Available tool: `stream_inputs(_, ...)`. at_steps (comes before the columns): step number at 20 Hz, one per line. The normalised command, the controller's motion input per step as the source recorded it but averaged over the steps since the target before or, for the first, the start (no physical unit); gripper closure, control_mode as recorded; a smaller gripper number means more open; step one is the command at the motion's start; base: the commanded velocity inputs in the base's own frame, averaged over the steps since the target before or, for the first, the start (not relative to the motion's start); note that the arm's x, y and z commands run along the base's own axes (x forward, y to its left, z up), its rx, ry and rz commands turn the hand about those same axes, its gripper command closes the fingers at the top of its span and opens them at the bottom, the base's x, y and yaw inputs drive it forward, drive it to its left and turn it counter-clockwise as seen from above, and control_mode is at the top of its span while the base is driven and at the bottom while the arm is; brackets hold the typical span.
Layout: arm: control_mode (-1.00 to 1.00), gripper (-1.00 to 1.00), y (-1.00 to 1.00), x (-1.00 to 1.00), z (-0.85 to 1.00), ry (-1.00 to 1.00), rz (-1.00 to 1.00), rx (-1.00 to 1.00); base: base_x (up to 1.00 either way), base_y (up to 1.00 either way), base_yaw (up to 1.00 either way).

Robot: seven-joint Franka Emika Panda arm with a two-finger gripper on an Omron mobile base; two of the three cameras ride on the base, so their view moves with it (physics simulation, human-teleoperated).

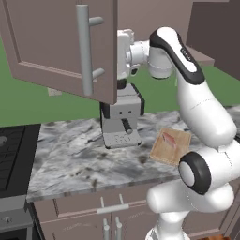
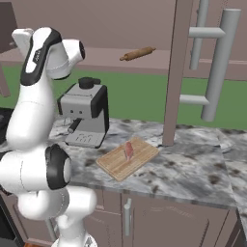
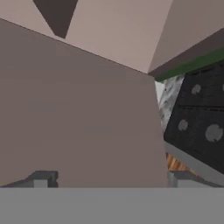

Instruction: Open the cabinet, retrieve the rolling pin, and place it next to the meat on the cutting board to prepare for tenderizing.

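Gripper [image 3: 105, 180] jaws spread wide, holding nothing; two dark fingertips [image 3: 43, 178] sit far apart at the bottom of the hand view, with the plain inner face of a cabinet door [image 3: 74, 118] close in front between them. In the left base view the hand is tucked behind that swung-open door [image 1: 56, 42], just above the coffee machine [image 1: 121, 117], fingers hidden by the door edge.

Cabinet [image 2: 144, 29] is open: 2 doors, both swung out, each with 1 long silver bar handle [image 1: 84, 49]. In the right base view the other door shows edge-on [image 2: 174, 72] right of the coffee machine, its lower corner hanging just over the counter [image 2: 193, 164] behind the cutting board; 2 bar handles [image 2: 219, 62] visible there.

Rolling pin [image 2: 137, 53]: 1, lying tilted on the cabinet shelf, above and right of the coffee machine, well apart from the gripper side. Open gap between the two door edges gives room in front of it.

Cutting board [image 2: 126, 159]: 1, on the counter just right of the coffee machine, angled, near the front counter edge. Meat [image 2: 129, 149]: 1 slab, on the board toward its back half; bare board on the front half.

Stove [image 1: 11, 154]: 1, left of the coffee machine, at the counter's left end; burners show in the hand view [image 3: 201, 127]. Bare marble between stove and coffee machine. Lower cabinet [image 1: 108, 218] under the counter, short handles.
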Motion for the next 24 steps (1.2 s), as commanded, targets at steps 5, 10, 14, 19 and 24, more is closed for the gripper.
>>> stream_inputs(5,-1.00,-1.00,0.72,0.28,-0.01,0.06,0.12,0.00,0.00,0.00,0.00)
stream_inputs(10,-1.00,-1.00,0.96,-0.12,0.00,0.00,0.18,-0.03,0.00,0.00,0.00)
stream_inputs(14,-1.00,-1.00,1.00,-0.39,0.00,-0.03,0.19,-0.06,0.00,0.00,0.00)
stream_inputs(19,-1.00,-1.00,1.00,-0.42,0.00,-0.04,0.17,-0.07,0.00,0.00,0.00)
stream_inputs(24,-1.00,-1.00,1.00,-0.36,-0.01,-0.04,0.12,-0.08,0.00,0.00,0.00)
